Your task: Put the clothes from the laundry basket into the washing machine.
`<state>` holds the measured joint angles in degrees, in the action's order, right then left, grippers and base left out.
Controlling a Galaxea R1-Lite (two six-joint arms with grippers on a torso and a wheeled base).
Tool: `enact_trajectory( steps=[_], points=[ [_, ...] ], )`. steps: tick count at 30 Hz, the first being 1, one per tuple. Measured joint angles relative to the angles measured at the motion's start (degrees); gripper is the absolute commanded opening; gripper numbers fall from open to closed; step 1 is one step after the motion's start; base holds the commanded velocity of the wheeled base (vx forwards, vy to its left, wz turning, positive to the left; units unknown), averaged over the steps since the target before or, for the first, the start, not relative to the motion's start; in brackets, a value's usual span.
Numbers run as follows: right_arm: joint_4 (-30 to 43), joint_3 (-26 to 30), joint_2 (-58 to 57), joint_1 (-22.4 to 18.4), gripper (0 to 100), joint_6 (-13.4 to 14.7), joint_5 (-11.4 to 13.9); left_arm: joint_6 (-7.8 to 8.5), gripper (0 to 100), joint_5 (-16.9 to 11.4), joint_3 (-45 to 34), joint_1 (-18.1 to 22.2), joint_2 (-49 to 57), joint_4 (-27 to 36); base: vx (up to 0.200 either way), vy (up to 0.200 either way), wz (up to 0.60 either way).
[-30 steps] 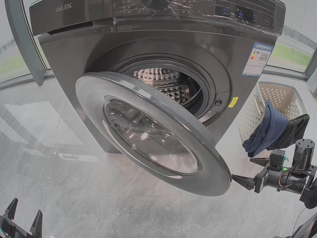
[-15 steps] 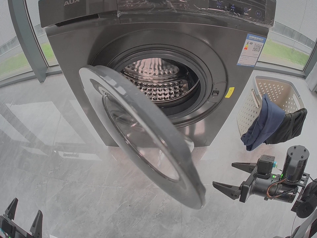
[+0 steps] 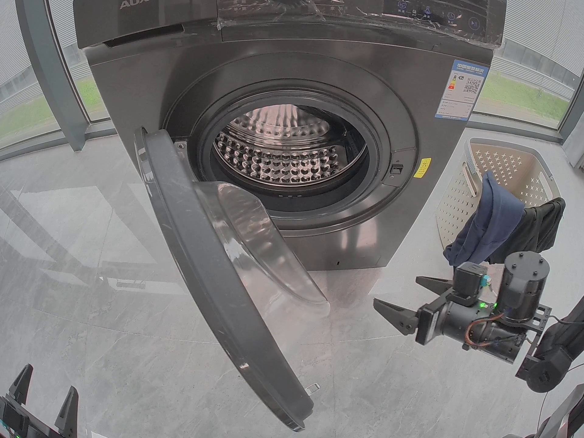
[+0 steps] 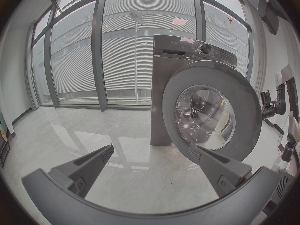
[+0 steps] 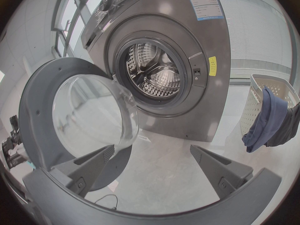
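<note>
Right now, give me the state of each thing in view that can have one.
Washer door: wide open.
Drum: empty.
Laundry basket: upright on the floor, clothes draped over its rim.
Blue garment: hanging over the basket rim.
Black garment: hanging over the rim beside it.
Left gripper: open, empty.
Right gripper: open, empty.

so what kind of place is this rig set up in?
Likely a demo or test room, not a home laundry: a washing machine stands alone on a glossy tiled floor before floor-to-ceiling windows, with a laundry basket beside it, clothes draped over its rim.
</note>
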<state>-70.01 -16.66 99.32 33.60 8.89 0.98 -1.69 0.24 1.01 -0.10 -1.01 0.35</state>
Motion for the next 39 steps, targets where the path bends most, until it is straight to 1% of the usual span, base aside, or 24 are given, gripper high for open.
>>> enact_trajectory(
  steps=[5,8,11,16,23,27,33,39],
  points=[
    [0.3,-6.2,5.8,1.3,100,1.6,-1.6,0.02,100,0.0,0.0,0.0,0.0,0.0,0.000,0.000,0.00],
    [0.4,-9.4,8.7,2.1,100,1.9,-2.1,0.04,100,0.0,0.0,0.0,0.0,0.0,0.000,0.000,0.00],
    [0.5,-11.3,11.0,3.5,100,2.0,-2.6,0.04,100,0.0,0.0,0.0,0.0,0.0,0.000,0.000,0.00],
    [0.3,-12.1,12.9,6.4,100,2.3,-3.1,0.06,100,0.0,0.0,0.0,0.0,0.0,0.000,0.000,0.00],
    [-0.2,-10.5,13.6,10.3,100,2.6,-2.8,0.06,100,0.0,0.0,0.0,0.0,0.0,0.000,0.000,0.00],
    [-0.3,-11.4,13.8,10.5,100,3.1,-2.8,0.15,100,0.0,0.0,0.0,0.0,0.0,0.000,0.000,0.00],
    [0.0,-14.5,15.7,10.4,100,3.4,-2.9,0.28,100,-0.1,0.0,0.0,0.0,0.0,-0.200,0.000,0.00],
    [0.2,-19.1,19.7,10.8,100,3.4,-2.9,0.33,100,-0.2,0.0,0.0,0.0,0.0,0.000,0.000,0.00]
  ],
)
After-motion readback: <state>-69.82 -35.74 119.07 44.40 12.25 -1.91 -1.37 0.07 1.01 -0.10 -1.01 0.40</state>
